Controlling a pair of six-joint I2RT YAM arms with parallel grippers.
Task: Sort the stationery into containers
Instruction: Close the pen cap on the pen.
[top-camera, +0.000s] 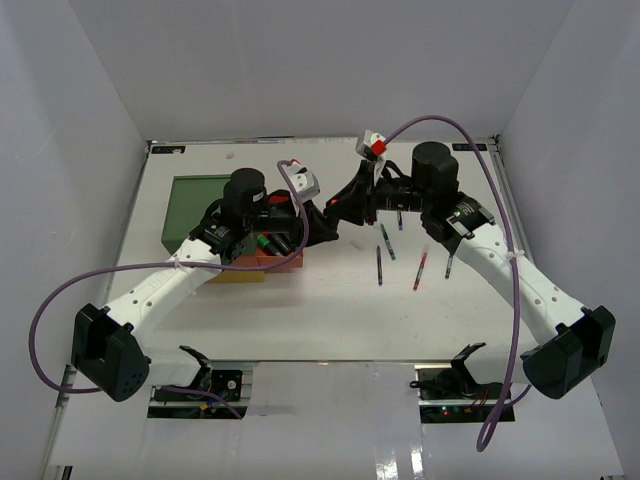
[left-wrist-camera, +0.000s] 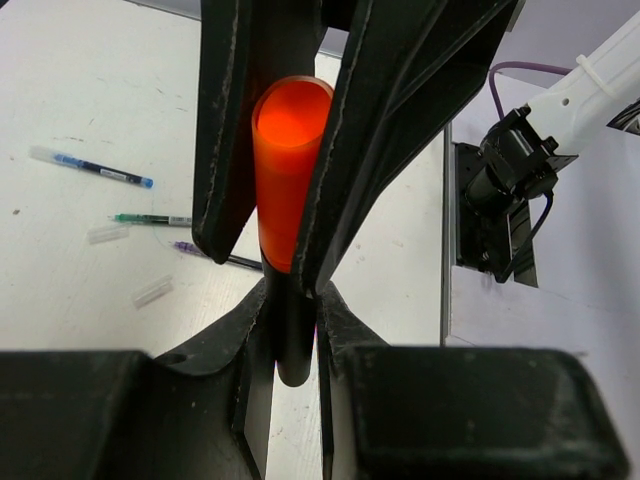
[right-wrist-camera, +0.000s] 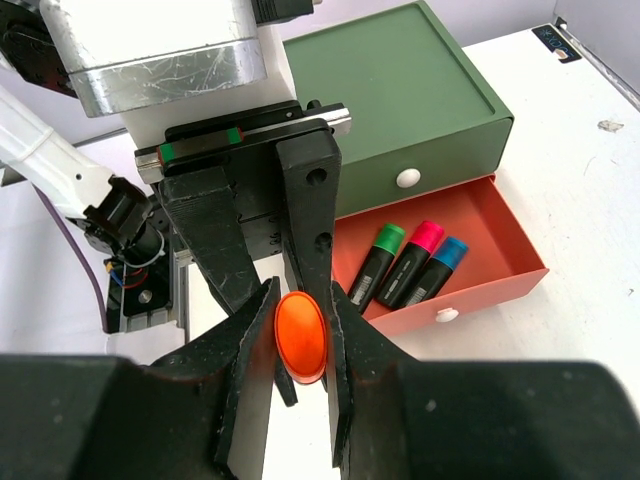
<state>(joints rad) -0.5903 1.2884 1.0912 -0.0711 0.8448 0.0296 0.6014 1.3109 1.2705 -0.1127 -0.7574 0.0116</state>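
A black highlighter with an orange cap (left-wrist-camera: 285, 170) is held in the air between both grippers, right of the drawers. My left gripper (left-wrist-camera: 292, 300) is shut on its black body. My right gripper (right-wrist-camera: 302, 300) is shut on the orange cap (right-wrist-camera: 300, 340). In the top view the two grippers meet tip to tip (top-camera: 336, 212), which hides the highlighter. The drawer stack (top-camera: 195, 205) has a closed green top tier (right-wrist-camera: 400, 90) and an open red-orange drawer (right-wrist-camera: 500, 290) holding green-capped (right-wrist-camera: 378, 262), pink-capped (right-wrist-camera: 412, 262) and blue-capped (right-wrist-camera: 435, 270) highlighters. Tape rolls are out of view.
Several thin pens lie on the white table right of centre: a dark one (top-camera: 379, 265), a red one (top-camera: 420, 270), a green one (top-camera: 386, 242) and others under the right arm. The left wrist view shows a blue pen (left-wrist-camera: 100, 168), a green pen (left-wrist-camera: 150, 219) and clear caps (left-wrist-camera: 105, 233).
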